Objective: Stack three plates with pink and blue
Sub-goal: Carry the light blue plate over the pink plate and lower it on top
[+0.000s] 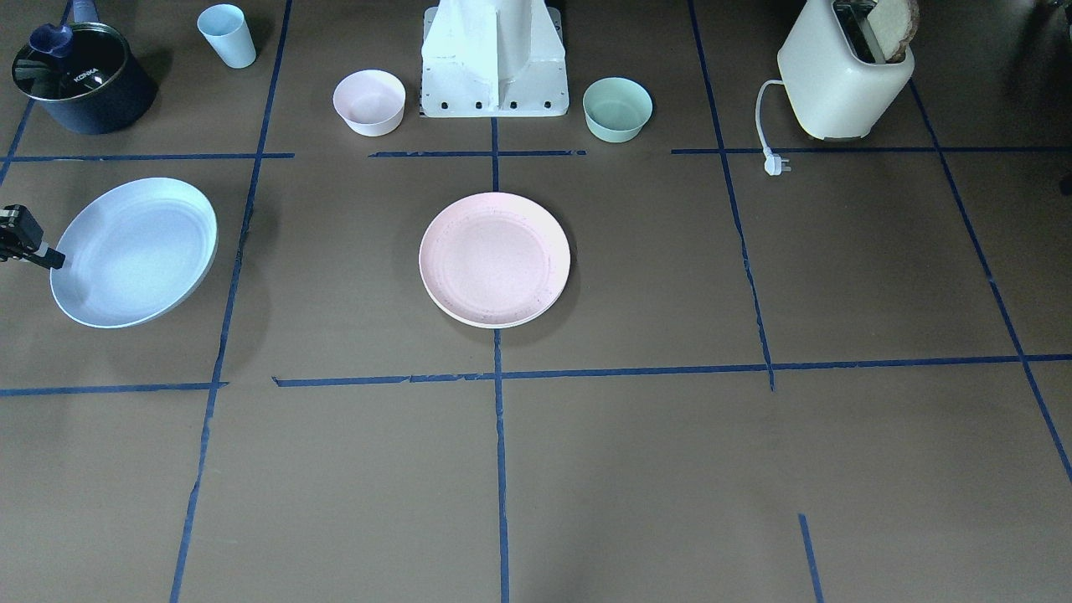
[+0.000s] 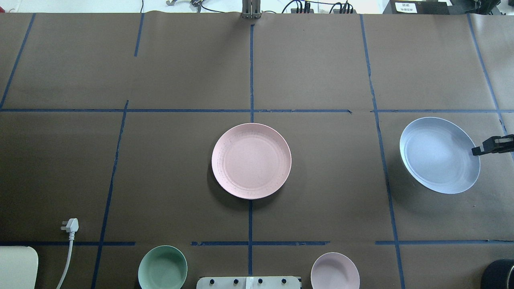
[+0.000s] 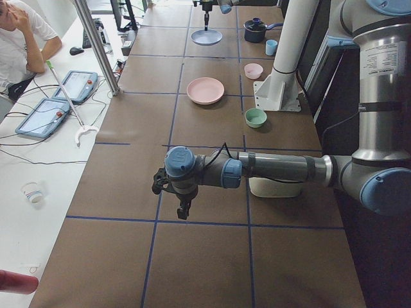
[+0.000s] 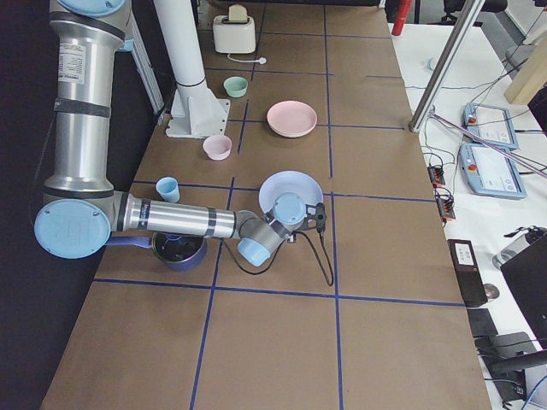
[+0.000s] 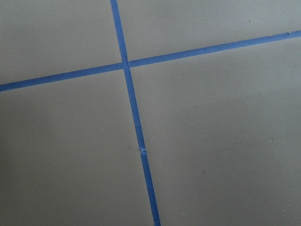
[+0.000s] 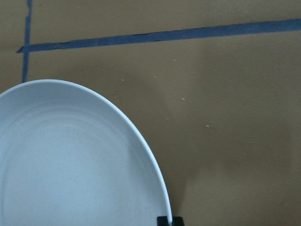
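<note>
The pale pink plate (image 1: 494,258) (image 2: 251,160) lies flat at the table's middle; a pale rim shows at its lower edge, and no separate cream-white plate is in view. The light blue plate (image 1: 134,251) (image 2: 439,154) (image 6: 70,165) is tilted and lifted off the table, casting a shadow. My right gripper (image 1: 52,258) (image 2: 476,151) is shut on its outer rim; a fingertip (image 6: 169,220) shows at the rim in the right wrist view. My left gripper (image 3: 183,208) shows only in the exterior left view, over bare table, and I cannot tell whether it is open or shut.
A small pink bowl (image 1: 369,102) and a mint-green bowl (image 1: 617,109) flank the robot base (image 1: 494,59). A blue cup (image 1: 227,35) and a dark pot (image 1: 84,77) stand behind the blue plate. A toaster (image 1: 846,75) with its plug (image 1: 776,163) stands on the other side.
</note>
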